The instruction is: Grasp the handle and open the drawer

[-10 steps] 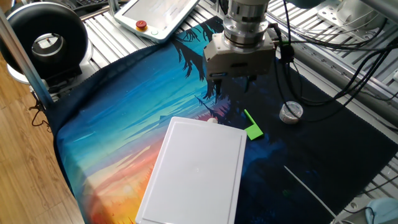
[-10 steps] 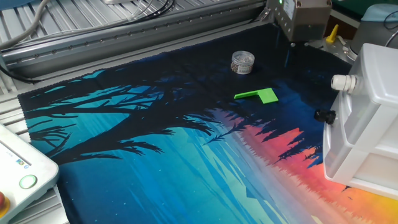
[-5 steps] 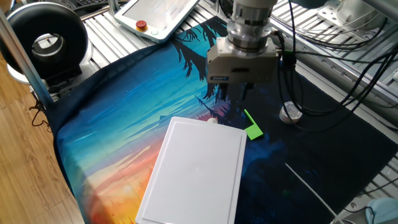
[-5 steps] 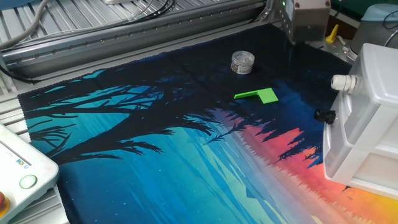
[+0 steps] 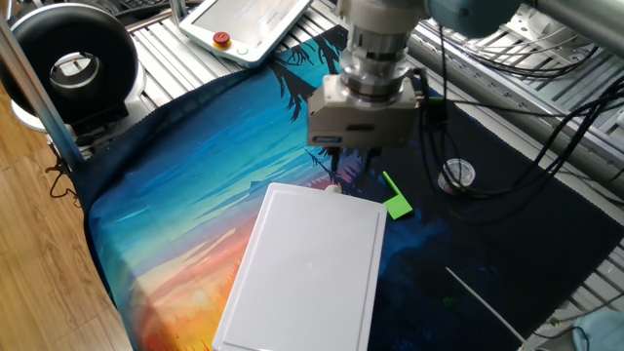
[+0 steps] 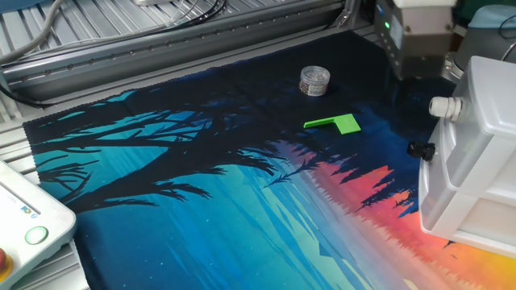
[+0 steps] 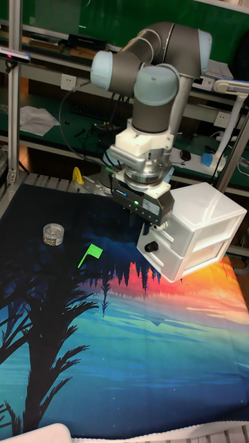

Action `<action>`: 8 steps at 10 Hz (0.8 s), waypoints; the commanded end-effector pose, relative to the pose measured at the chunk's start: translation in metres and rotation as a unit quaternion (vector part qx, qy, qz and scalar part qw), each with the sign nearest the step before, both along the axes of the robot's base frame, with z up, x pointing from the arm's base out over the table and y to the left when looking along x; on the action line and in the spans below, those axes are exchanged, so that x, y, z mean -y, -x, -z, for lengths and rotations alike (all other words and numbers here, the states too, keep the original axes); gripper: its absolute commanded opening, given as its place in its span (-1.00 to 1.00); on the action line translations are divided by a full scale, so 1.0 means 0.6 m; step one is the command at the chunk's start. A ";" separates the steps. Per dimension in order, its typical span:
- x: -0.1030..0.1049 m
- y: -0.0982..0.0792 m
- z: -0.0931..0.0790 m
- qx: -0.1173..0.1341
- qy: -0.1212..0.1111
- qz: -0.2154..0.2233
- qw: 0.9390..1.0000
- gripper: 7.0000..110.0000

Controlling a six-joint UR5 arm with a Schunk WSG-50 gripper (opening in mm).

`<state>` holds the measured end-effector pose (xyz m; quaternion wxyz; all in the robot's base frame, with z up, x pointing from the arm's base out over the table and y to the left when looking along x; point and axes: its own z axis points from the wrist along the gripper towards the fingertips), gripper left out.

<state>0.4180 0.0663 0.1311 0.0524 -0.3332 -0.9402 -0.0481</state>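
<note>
The white box point(image 5: 312, 263) lies on the printed cloth, and both of its drawers are shut. The handle point(image 6: 443, 105) is a tiny white knob on the upper drawer point(image 6: 468, 133); it also peeks out at the box's far edge point(image 5: 334, 187). A black knob point(image 6: 419, 150) sits on the drawer below it. My gripper point(image 5: 356, 161) hangs just above and in front of the handle, with its dark fingers apart and nothing between them. In the tall fixed view the handle shows just above the black knob point(image 7: 153, 247).
A green plastic piece point(image 5: 396, 200) lies on the cloth just right of the gripper. A round clear jar point(image 5: 456, 175) sits further right. Black cables hang behind the arm. A pendant with a red button point(image 5: 223, 40) rests at the back left.
The gripper has moved down and sideways toward the box, and now sits close over the handle end. The box, green piece and jar have not moved.
</note>
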 end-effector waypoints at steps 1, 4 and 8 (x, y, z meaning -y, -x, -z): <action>-0.039 -0.003 -0.011 0.010 -0.003 0.004 1.000 -0.28; -0.048 -0.006 -0.025 0.023 -0.009 0.009 1.000 -0.28; -0.055 -0.001 -0.023 0.020 -0.010 0.011 1.000 -0.28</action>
